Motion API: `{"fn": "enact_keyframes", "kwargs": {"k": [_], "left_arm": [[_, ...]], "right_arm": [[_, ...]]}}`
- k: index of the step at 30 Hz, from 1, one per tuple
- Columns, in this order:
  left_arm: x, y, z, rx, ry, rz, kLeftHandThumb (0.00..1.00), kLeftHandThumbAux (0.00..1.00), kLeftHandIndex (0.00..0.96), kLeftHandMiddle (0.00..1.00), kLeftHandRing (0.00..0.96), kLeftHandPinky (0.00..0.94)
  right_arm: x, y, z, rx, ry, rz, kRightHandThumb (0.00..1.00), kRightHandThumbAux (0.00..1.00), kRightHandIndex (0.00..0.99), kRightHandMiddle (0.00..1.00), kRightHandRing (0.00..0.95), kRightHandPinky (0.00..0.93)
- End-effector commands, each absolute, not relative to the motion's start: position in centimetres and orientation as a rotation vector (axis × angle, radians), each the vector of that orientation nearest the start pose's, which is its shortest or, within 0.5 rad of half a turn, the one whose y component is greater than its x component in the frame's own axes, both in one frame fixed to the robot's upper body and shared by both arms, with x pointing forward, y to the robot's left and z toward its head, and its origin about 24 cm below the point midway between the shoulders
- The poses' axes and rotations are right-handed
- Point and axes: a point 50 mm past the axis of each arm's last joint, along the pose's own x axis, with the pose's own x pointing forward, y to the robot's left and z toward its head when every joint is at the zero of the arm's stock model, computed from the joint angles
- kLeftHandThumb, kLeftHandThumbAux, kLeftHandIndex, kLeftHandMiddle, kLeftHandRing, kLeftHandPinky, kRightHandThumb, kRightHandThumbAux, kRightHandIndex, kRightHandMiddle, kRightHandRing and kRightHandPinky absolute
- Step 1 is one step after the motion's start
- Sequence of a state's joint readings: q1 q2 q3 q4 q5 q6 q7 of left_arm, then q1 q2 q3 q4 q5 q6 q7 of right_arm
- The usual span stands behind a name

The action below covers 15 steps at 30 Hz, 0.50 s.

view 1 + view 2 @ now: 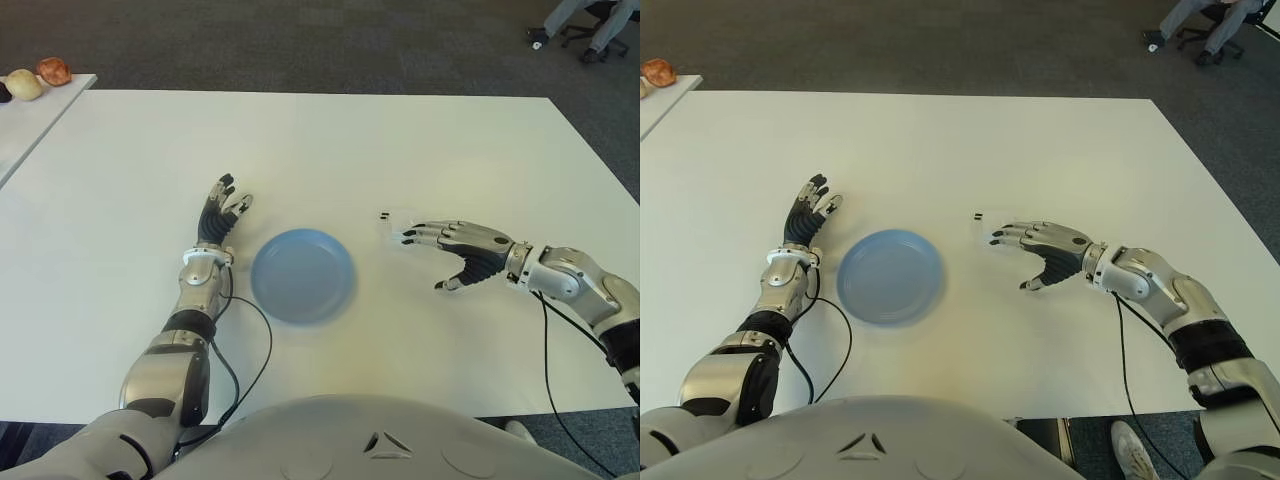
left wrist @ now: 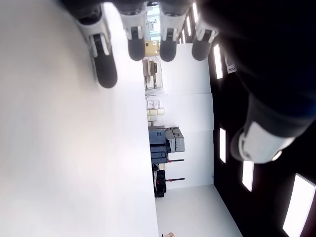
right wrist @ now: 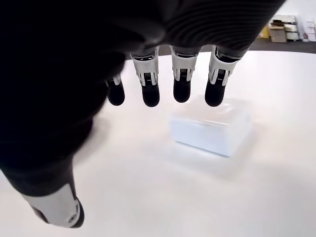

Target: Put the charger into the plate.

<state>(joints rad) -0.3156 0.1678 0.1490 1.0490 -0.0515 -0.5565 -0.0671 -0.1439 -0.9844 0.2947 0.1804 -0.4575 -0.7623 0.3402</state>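
Observation:
The charger (image 1: 392,222) is a small white block with black prongs, lying on the white table (image 1: 330,150) just right of the blue plate (image 1: 302,275). In the right wrist view the charger (image 3: 212,129) sits just beyond my fingertips, not touched. My right hand (image 1: 425,262) hovers at the charger's right side, fingers stretched out toward it and thumb apart, holding nothing. The plate is empty. My left hand (image 1: 222,210) shows left of the plate with its fingers straight and open.
A second table (image 1: 30,110) at the far left carries two round food items (image 1: 40,74). An office chair and a person's legs (image 1: 590,25) stand on the carpet at the far right. Thin black cables (image 1: 255,360) trail from both wrists.

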Motion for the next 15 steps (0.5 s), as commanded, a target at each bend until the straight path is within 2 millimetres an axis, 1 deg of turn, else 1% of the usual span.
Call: {"fn": "enact_keyframes", "kwargs": {"k": [1,8,12,14,15], "left_arm": [[23.3,21.3,-8.5,0.04,0.418,0.087,0.0,0.667,0.0,0.029,0.016,0.041],[23.3,21.1,-8.6,0.042,0.416,0.078,0.0,0.666,0.0,0.024,0.012,0.032],[23.3,20.9,-8.6,0.043,0.415,0.077,0.0,0.661,0.0,0.024,0.011,0.031],[23.3,20.9,-8.6,0.041,0.414,0.078,0.0,0.659,0.0,0.025,0.011,0.033],[23.3,20.9,-8.6,0.039,0.412,0.079,0.0,0.658,0.0,0.025,0.012,0.034]], "right_arm": [[23.5,-22.9,8.6,-1.416,-0.268,1.012,0.0,0.735,0.0,0.036,0.013,0.0],[23.5,-22.8,8.8,-1.422,-0.311,1.006,0.0,0.725,0.0,0.04,0.016,0.0],[23.7,-22.6,9.4,-1.422,-0.352,0.98,0.0,0.713,0.0,0.044,0.02,0.0],[23.8,-22.5,9.6,-1.42,-0.381,0.956,0.0,0.706,0.0,0.046,0.027,0.0],[24.0,-22.4,9.8,-1.418,-0.426,0.929,0.0,0.702,0.0,0.048,0.03,0.0]]}}
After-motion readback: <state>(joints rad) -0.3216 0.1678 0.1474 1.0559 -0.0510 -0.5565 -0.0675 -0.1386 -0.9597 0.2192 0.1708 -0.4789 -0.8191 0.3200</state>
